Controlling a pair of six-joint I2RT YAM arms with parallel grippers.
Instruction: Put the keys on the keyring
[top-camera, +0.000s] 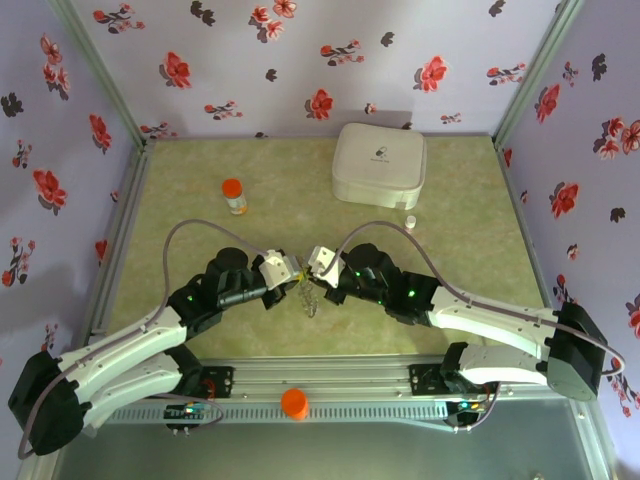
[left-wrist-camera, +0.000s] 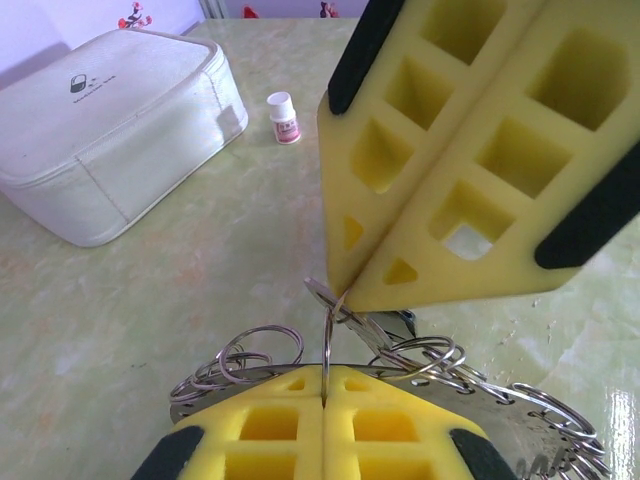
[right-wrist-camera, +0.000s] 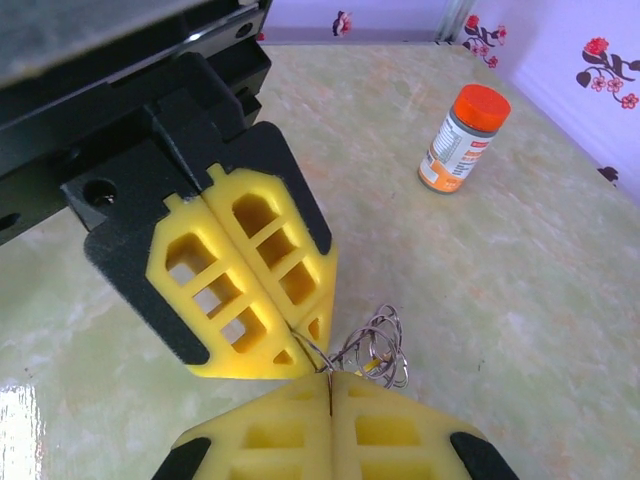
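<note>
Hanging loose below the gripper tips, the keyring (left-wrist-camera: 327, 340) is clamped by left gripper (left-wrist-camera: 326, 395) and right gripper (right-wrist-camera: 330, 385), well in front of the white box (left-wrist-camera: 110, 130).

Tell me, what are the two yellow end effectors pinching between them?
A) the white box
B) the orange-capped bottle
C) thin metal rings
C: the left end effector and the right end effector are each shut on a wire of the metal rings.
</note>
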